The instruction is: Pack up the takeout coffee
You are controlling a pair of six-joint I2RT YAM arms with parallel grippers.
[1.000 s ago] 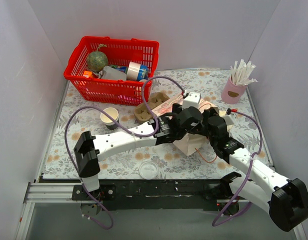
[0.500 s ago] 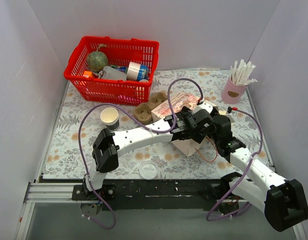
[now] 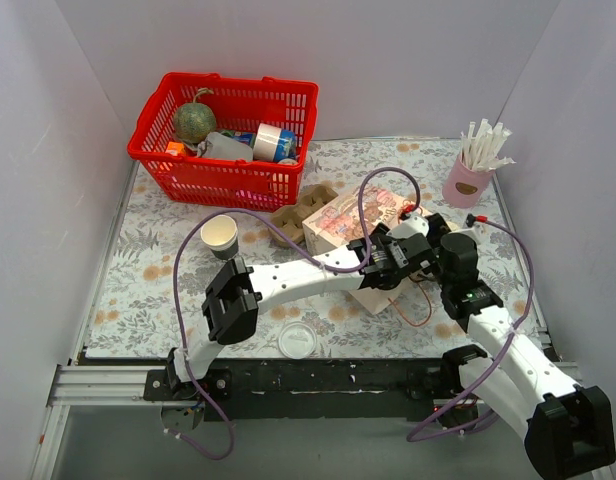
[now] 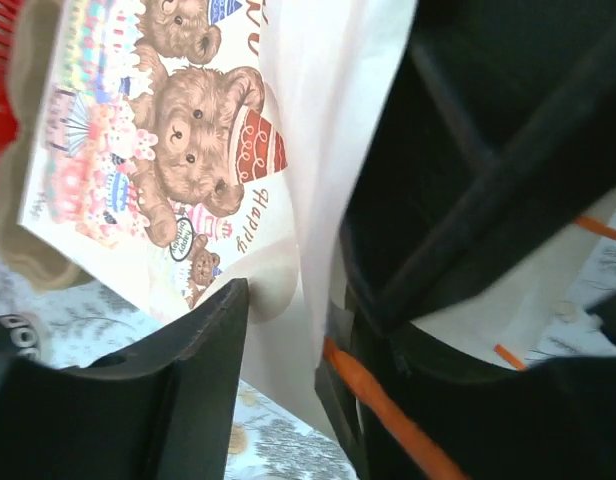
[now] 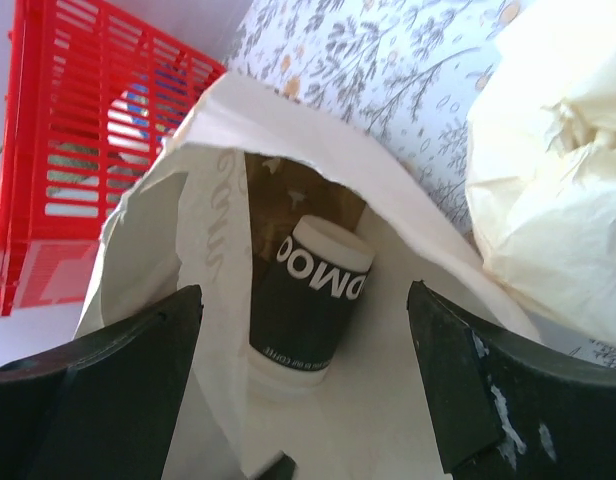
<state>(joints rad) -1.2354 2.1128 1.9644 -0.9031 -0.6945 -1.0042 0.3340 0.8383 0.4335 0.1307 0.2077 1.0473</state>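
The takeout coffee (image 5: 310,290), a cup with a dark band and a white lid, lies on its side inside the white paper bag (image 5: 428,400); its lid points toward the bag's mouth. My right gripper (image 5: 306,300) stands wide open at that mouth, one finger on each side and clear of the cup. In the top view the bag (image 3: 353,215) shows a teddy-bear print, with the right gripper (image 3: 443,248) at its near end. My left gripper (image 4: 288,320) straddles the bag's wall (image 4: 318,150), half closed. A gap still shows beside its left finger (image 4: 188,380).
Crumpled cream paper (image 5: 558,150) sits right beside the bag's mouth. A red basket (image 3: 153,150) of items stands back left, with a cardboard cup carrier (image 3: 303,205) in front of it. An open paper cup (image 3: 219,235), a loose lid (image 3: 297,340) and a pink holder (image 3: 466,182) are also here.
The left arm reached down to the bag, and its jaws narrowed around the bag's wall. The printed side of the bag came further into view. The right gripper stayed open and shifted slightly right.
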